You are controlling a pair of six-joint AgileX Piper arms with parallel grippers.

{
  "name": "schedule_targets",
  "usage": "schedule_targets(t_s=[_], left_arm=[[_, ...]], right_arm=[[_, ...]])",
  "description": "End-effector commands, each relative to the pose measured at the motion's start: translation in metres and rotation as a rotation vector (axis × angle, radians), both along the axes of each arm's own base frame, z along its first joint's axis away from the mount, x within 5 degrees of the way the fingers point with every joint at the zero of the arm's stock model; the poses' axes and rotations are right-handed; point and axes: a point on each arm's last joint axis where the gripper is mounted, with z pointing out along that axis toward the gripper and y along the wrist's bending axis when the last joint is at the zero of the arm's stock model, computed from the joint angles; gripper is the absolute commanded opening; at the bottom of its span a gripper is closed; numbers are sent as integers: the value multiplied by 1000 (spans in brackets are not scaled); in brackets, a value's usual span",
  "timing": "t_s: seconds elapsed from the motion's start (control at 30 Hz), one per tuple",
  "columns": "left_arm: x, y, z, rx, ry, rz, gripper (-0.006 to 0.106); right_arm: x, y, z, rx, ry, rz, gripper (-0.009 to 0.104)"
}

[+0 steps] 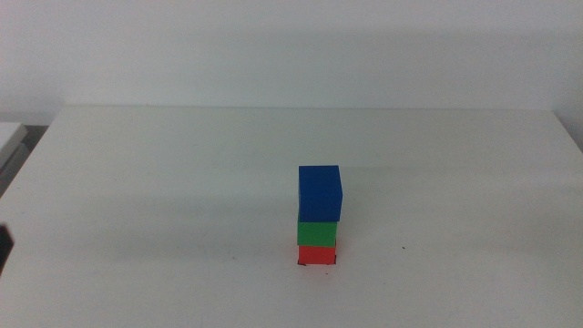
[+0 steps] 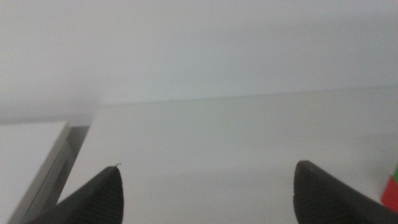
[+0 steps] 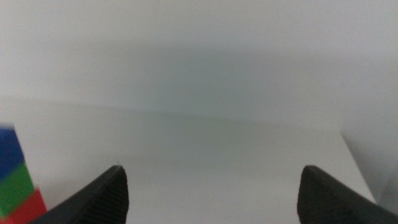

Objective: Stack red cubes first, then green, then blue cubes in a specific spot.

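Red cube: we are seeing it sitting on the white tabletop, at the bottom of the stack, on the black corner marks.
Green cube: resting directly on the red.
Blue cube: sitting on top, turned slightly.
Left hand: we are holding its jaws apart, empty, well away from the stack.
Right hand: jaws likewise apart, gripping nothing.

White table; red cube rests on corner marks.
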Motion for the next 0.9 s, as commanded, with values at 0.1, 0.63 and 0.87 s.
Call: schedule_targets(t_s=[0.1,0.63,0.87], left_arm=[[-10,3,-38,-106,-82,100,94],[0,7,-89,-140,-102,180,94],[-1,7,-94,-127,-48,181,94]], right_arm=[[-23,-4,-54,-42,-8,-5,93],[-36,-7,-79,-45,-41,-16,93],[-36,-7,-79,-45,-41,-16,93]])
